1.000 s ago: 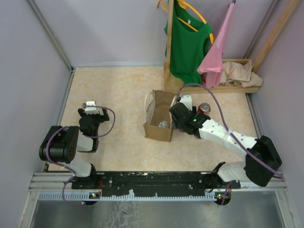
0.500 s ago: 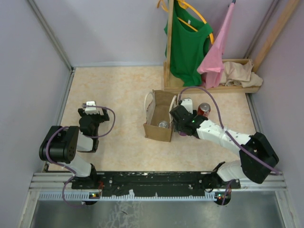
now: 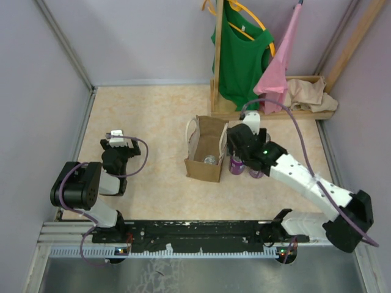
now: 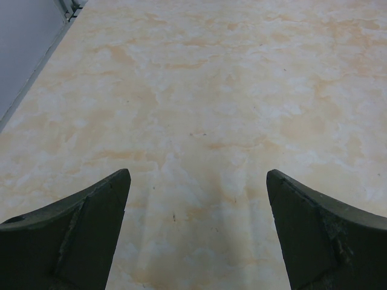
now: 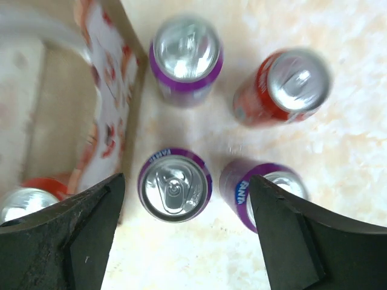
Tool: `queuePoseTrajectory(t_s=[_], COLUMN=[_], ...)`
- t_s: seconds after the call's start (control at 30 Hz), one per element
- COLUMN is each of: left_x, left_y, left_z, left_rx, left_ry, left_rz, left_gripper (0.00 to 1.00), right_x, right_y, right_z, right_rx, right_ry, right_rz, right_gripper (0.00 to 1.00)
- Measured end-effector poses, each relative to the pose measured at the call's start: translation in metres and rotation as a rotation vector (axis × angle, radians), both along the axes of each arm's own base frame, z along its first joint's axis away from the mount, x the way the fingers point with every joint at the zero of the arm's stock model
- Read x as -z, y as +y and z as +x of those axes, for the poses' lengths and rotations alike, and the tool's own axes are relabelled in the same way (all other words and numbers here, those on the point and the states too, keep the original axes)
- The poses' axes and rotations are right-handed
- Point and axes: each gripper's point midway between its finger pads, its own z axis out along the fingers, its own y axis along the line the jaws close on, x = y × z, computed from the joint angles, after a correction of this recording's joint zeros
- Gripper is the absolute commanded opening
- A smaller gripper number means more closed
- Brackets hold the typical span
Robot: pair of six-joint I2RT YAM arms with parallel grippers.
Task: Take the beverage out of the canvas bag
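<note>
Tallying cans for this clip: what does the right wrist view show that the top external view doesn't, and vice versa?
Only the right wrist view: four cans standing outside the bag, three purple cans and one red can, framed by the open fingers. Only the top external view: the left arm parked away from the bag, and a green shirt on the rack. Both: the canvas bag with one can inside visible.

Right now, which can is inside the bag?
The can at the right-wrist view's lower left, behind the bag wall. The three purple cans and the red can stand outside it.
</note>
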Motion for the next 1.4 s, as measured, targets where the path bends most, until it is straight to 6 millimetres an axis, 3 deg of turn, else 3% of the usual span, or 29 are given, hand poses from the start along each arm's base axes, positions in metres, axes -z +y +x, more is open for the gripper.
queuePoseTrajectory(t_s=[0.23,0.37,0.47,0.57,0.7,0.83,1.03,1.23,1.4], left_x=[0.0,0.0,0.0,0.0,0.0,0.0,0.0,0.0,0.0], left_y=[0.0,0.0,0.0,0.0,0.0,0.0,0.0,0.0,0.0], left_z=[0.0,0.0,0.0,0.0,0.0,0.0,0.0,0.0,0.0], left_rx=[0.0,0.0,0.0,0.0,0.0,0.0,0.0,0.0,0.0], left_ry=[0.0,0.0,0.0,0.0,0.0,0.0,0.0,0.0,0.0], left_rz=[0.0,0.0,0.0,0.0,0.0,0.0,0.0,0.0,0.0], left_gripper=[1.0,1.0,1.0,1.0,1.0,1.0,1.0,1.0,1.0], right_x=[-0.143,-0.195,-0.206,-0.2,-0.159,-0.126,-0.105,-0.059,-0.026], right_y=[-0.001,0.013,0.033,0.058,0.101,0.124,0.137,0.139,0.14], right_z=[0.0,-0.005,-0.003,0.004,0.014,0.016,0.012,-0.001,-0.009], right_rx=[-0.003,-0.062,-0.125,-0.187,-0.296,-0.371,-0.421,-0.459,-0.466], right_ry=[-0.308,-0.404,-0.417,-0.396,-0.303,-0.22,-0.172,-0.062,0.019], right_rz=[0.126,0.172,0.157,0.108,0.012,-0.034,-0.012,-0.026,-0.039], right_gripper=[0.69,0.66,0.64,0.64,0.64,0.64,0.69,0.71,0.8])
